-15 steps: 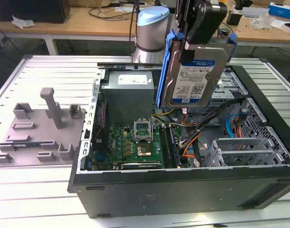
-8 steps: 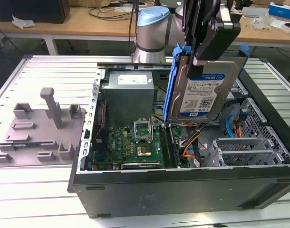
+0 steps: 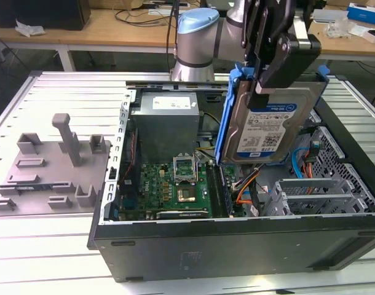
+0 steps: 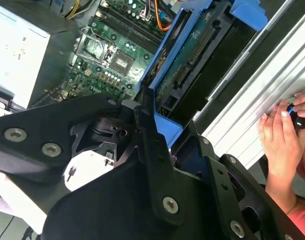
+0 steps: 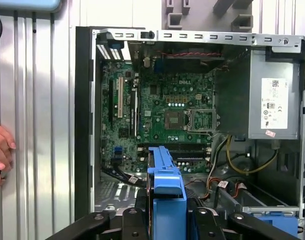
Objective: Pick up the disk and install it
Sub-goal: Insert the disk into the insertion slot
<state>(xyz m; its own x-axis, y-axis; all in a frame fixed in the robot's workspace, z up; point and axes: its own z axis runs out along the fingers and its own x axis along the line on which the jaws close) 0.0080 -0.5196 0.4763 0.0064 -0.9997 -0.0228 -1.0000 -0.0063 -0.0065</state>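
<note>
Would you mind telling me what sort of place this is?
Probably a robotics lab: an open computer case on a slatted metal table, with cluttered wooden benches behind.

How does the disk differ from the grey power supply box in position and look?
The disk hangs above the open case, held in the gripper; the power supply box sits inside it. The disk stands nearly upright in a blue frame; the box has none. Both carry a white label.

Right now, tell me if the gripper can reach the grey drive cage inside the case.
Probably yes: the gripper holds the disk above the open case, nothing covers the drive cage; orange cables lie close.
</note>
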